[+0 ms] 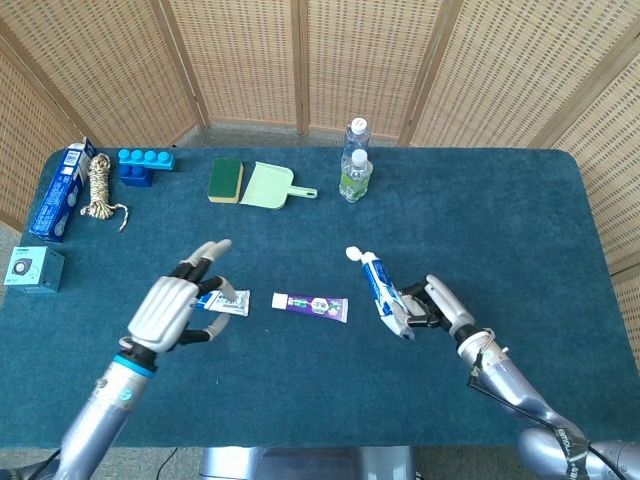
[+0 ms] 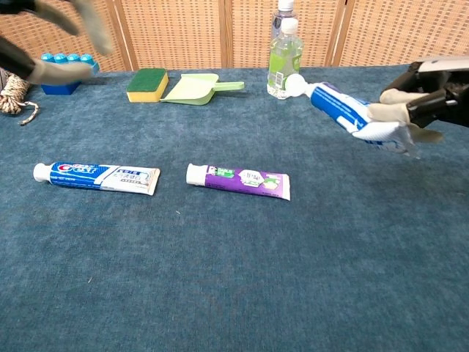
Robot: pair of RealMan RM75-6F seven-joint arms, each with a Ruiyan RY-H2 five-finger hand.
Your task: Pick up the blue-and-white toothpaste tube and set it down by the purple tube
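Note:
My right hand [image 1: 437, 308] [image 2: 429, 99] grips a blue-and-white toothpaste tube [image 1: 378, 290] [image 2: 337, 108] by its tail and holds it tilted above the cloth, white cap pointing up and away. The purple tube [image 1: 311, 305] [image 2: 238, 180] lies flat at the table's middle, to the left of the held tube. A second blue-and-white tube [image 1: 222, 302] [image 2: 97, 177] lies left of the purple one, partly hidden in the head view by my left hand [image 1: 175, 310] [image 2: 51, 71]. That hand hovers above it with fingers spread and holds nothing.
Two bottles [image 1: 354, 165] stand at the back centre, with a green dustpan [image 1: 270, 186] and a sponge [image 1: 226, 179] to their left. A blue brick [image 1: 146, 165], a rope [image 1: 98, 190], a blue box [image 1: 60, 190] and a teal box [image 1: 32, 270] line the left side.

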